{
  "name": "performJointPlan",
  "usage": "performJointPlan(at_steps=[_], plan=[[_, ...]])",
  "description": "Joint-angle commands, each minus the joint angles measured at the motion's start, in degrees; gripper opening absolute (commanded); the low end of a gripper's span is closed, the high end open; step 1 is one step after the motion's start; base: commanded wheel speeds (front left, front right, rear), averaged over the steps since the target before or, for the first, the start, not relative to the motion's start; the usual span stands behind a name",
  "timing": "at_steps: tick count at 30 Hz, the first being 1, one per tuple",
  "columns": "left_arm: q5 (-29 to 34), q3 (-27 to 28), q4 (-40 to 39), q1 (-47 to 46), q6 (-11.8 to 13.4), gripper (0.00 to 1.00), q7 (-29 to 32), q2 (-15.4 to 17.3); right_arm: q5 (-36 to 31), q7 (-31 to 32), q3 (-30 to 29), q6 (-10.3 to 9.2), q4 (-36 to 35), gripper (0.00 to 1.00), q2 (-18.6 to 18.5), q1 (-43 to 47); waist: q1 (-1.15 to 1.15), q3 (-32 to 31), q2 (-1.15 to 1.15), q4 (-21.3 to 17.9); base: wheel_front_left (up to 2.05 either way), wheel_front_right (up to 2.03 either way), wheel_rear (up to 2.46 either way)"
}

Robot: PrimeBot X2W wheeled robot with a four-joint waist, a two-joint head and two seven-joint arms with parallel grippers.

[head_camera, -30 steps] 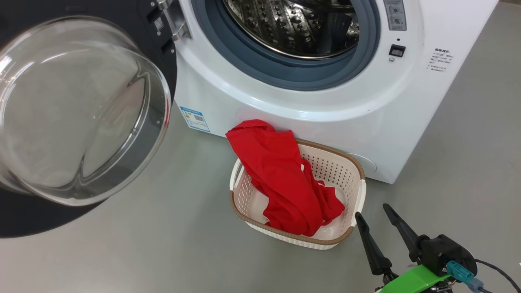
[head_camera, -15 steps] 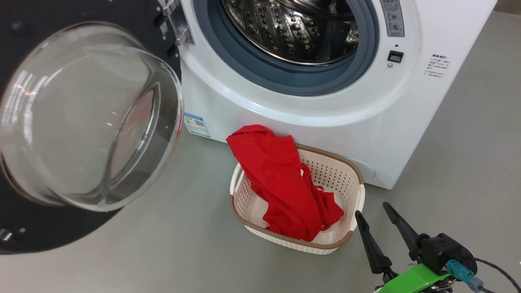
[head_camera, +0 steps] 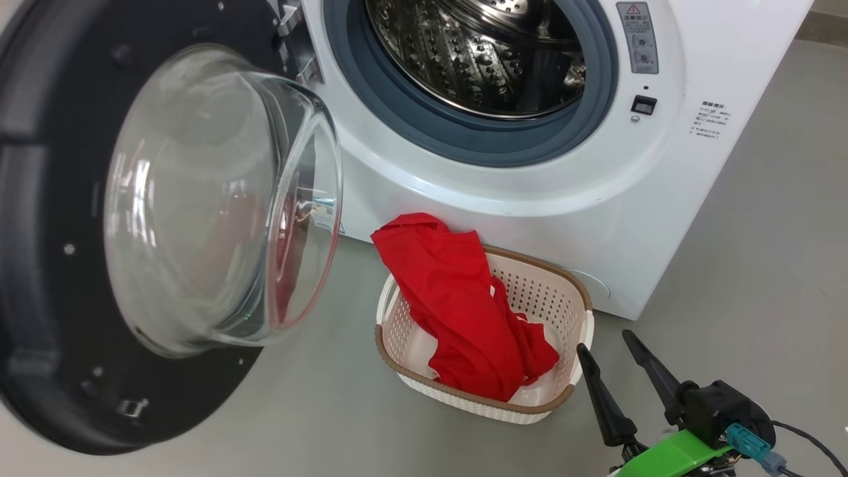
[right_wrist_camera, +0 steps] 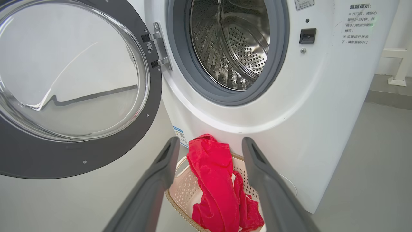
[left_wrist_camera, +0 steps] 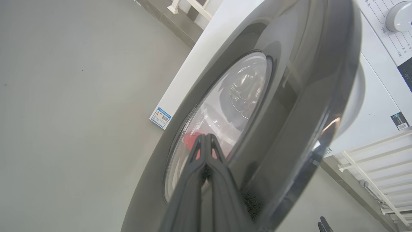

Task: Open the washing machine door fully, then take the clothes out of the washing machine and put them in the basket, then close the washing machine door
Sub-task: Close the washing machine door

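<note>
The washing machine door (head_camera: 59, 199), a black rim around a bulging glass bowl, stands partly swung out at the left of the head view. The white washing machine (head_camera: 517, 199) shows its bare steel drum (head_camera: 477, 53). Below it, red clothes (head_camera: 464, 305) lie in the cream basket (head_camera: 570, 291) and hang over its far rim. My right gripper (head_camera: 605, 341) is open, low and right of the basket, holding nothing. In the right wrist view, the right gripper (right_wrist_camera: 210, 143) frames the clothes (right_wrist_camera: 212, 180). My left gripper (left_wrist_camera: 206, 137) is shut, tips at the door's outer face (left_wrist_camera: 289, 96).
Grey floor lies around the machine and basket. A blue label (left_wrist_camera: 160, 117) sits low on the machine's front. A white railing (left_wrist_camera: 370, 161) runs behind the machine. The latch slot (head_camera: 644, 104) is on the opening's right side.
The door has swung from wide open toward the machine's opening, its glass bowl now further right. The head camera has shifted a little. Right gripper, basket and clothes have stayed put.
</note>
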Motion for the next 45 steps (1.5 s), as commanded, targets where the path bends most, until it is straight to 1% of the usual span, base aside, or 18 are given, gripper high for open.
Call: performJointPlan(at_steps=[1,6,7,13,20,23,26,31,33,37,39,41,42,45], plan=[[-1.77,1.62,-4.09,-0.05,-0.39,0.0,0.67,3.58,-0.19,-0.37,1.31,0.36,-1.43,1.0,0.16,-0.18,0.0,-0.12,0.0,-0.1,0.0,0.0,0.0],[-5.03,-0.57,-11.6,1.96,-0.39,0.0,1.73,3.49,-0.17,-0.37,1.26,0.36,-1.37,1.0,0.18,-0.04,0.0,-0.43,0.0,-0.46,0.0,0.0,0.0],[-5.03,-0.57,-11.6,1.96,-0.39,0.0,1.73,3.49,-0.17,-0.37,1.26,0.36,-1.37,1.0,0.18,-0.04,0.0,-0.43,0.0,-0.46,0.0,0.0,0.0],[-6.57,-3.27,-18.74,3.38,-0.39,0.0,1.06,2.77,-0.12,-0.37,1.23,0.36,-1.41,1.0,0.2,-0.02,0.0,-0.53,0.0,-1.28,0.0,0.0,0.0],[-7.55,-7.05,-24.19,1.81,-0.39,0.0,-1.22,0.32,-0.22,-0.37,0.82,0.36,-1.56,1.0,0.22,-0.19,0.0,-0.25,0.0,-2.06,0.0,0.0,0.0],[-7.12,-9.76,-26.36,0.86,-0.39,0.0,-2.37,-0.88,-0.31,-0.37,0.77,0.36,-1.56,1.0,0.22,-0.29,0.0,-0.19,0.0,-2.43,0.0,0.0,0.0],[-6.48,-11.0,-26.18,0.65,-0.39,0.0,-3.68,-0.91,-0.33,-0.37,0.83,0.36,-1.54,1.0,0.23,-0.44,0.0,-0.08,0.0,-2.7,0.0,0.0,0.0],[-5.69,-11.62,-23.95,1.13,-0.39,0.0,-6.67,0.03,-0.28,-0.37,0.77,0.36,-1.61,1.0,0.23,-0.58,0.0,0.02,0.0,-3.0,0.0,0.0,0.0],[-4.98,-12.05,-23.22,1.9,-0.39,0.0,-8.04,0.58,-0.21,-0.37,0.67,0.36,-1.63,1.0,0.24,-0.44,0.0,-0.1,0.0,-2.99,0.0,0.0,0.0],[-4.2,-13.0,-21.45,4.25,-0.4,0.0,-11.63,0.71,0.24,-0.37,0.86,0.36,-1.55,1.0,0.24,0.1,0.0,-0.89,0.0,-2.8,0.0,0.0,0.0],[-3.84,-13.4,-20.1,5.69,-0.4,0.0,-13.86,0.53,0.51,-0.37,1.17,0.36,-1.48,1.0,0.24,0.3,0.0,-1.37,0.0,-2.72,0.0,0.0,0.0],[-4.1,-13.98,-18.37,7.27,-0.4,0.03,-15.45,0.14,0.78,-0.37,1.54,0.36,-1.4,1.0,0.24,0.56,0.0,-2.07,0.0,-2.6,0.0,0.0,0.0],[-4.24,-14.23,-17.7,7.95,-0.4,0.01,-16.3,-0.1,0.82,-0.37,1.67,0.36,-1.43,1.0,0.24,0.61,0.0,-2.31,0.0,-2.49,0.0,0.0,0.0],[-4.5,-14.98,-15.75,9.82,-0.4,0.0,-18.93,-0.94,0.87,-0.37,2.11,0.36,-1.6,1.0,0.24,0.79,0.0,-3.01,0.0,-2.18,0.0,0.0,0.0]])
